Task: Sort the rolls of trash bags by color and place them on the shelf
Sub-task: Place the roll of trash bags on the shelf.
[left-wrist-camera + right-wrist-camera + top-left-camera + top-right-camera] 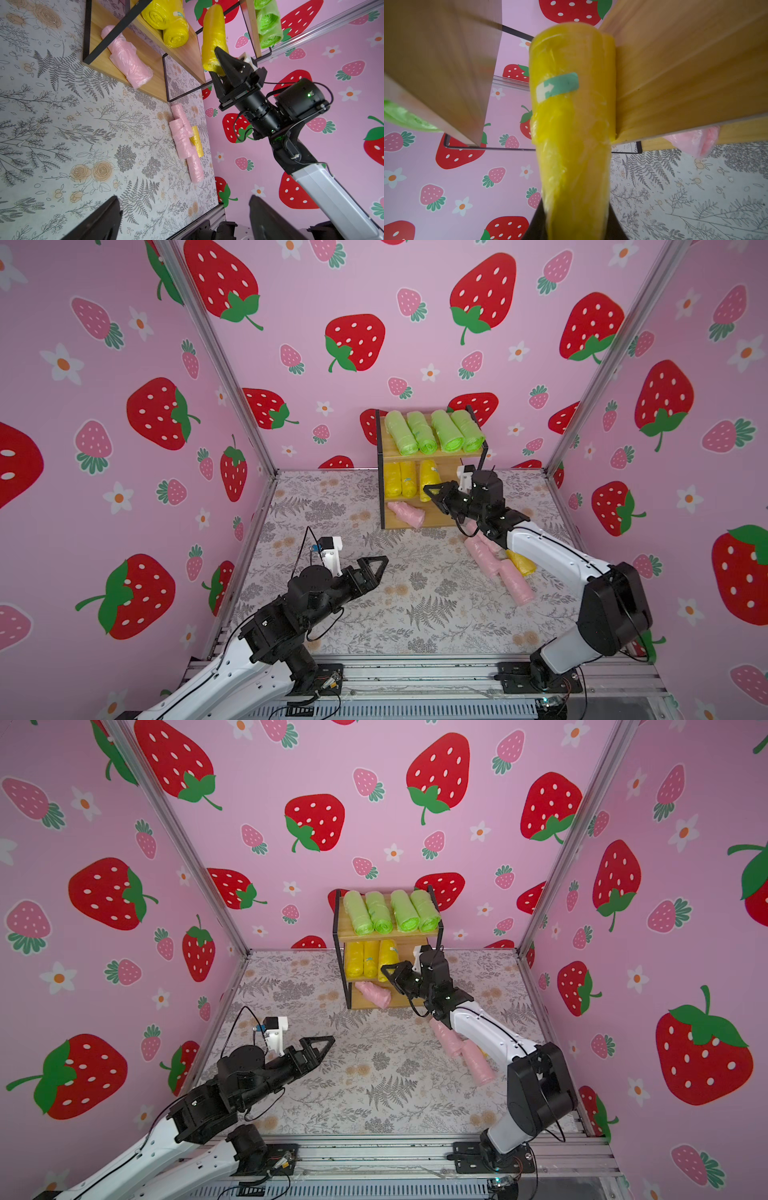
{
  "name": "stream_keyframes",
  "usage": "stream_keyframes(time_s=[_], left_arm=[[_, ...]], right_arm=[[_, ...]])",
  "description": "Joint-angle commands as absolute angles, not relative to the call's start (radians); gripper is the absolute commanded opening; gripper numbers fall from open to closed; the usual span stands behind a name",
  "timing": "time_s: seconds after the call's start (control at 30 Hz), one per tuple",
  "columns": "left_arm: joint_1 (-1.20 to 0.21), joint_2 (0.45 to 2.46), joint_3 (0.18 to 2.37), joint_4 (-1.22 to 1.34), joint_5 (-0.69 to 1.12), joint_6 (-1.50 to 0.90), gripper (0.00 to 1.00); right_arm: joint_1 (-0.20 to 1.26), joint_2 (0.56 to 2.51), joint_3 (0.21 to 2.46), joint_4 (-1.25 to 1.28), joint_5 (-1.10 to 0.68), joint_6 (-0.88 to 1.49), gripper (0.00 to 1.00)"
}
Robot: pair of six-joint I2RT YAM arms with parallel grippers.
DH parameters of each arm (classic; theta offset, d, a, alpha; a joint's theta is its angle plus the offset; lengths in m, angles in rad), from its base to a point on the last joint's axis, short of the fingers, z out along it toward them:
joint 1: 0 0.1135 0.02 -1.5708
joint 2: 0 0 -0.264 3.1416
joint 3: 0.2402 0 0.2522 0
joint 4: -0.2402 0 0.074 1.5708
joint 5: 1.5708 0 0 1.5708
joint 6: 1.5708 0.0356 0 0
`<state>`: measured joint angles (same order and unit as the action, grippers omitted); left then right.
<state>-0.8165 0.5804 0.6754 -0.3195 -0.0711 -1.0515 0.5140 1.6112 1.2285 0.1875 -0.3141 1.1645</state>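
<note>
The right gripper point(432, 491) is clamped on the near end of a yellow roll point(428, 477), which sticks straight out ahead of its fingertips into the middle tier of the shelf point(432, 456). In the right wrist view the yellow roll point(571, 124) runs forward from the black fingers point(535, 226), its side pressed against the middle board point(685, 72). Just beside it, further from the gripper, two other yellow rolls point(399, 479) lie on that board. Four green rolls point(432, 431) sit on the board above the gripper, and one pink roll point(407, 514) on the board below. Behind the gripper, under its arm, more pink rolls point(498, 568) and one more yellow roll point(521, 562) lie together on the table point(374, 614). The left gripper point(380, 562) hangs well apart from every roll, jaws spread wide, grasping nothing
</note>
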Motion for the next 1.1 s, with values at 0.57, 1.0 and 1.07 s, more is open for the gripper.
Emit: stream_keyframes(time_s=[0.57, 1.0, 1.07], left_arm=[[-0.820, 0.614, 0.700, -0.338, 0.004, -0.891, 1.00], [-0.819, 0.667, 0.757, -0.426, -0.003, -0.912, 1.00], [-0.820, 0.666, 0.753, -0.419, 0.010, -0.930, 1.00]], right_arm=[[0.454, 1.802, 1.422, 0.135, -0.375, 1.170, 0.70], [0.399, 1.509, 1.240, -0.321, -0.370, 0.903, 0.76], [0.366, 1.452, 1.170, -0.403, -0.362, 0.827, 0.75]])
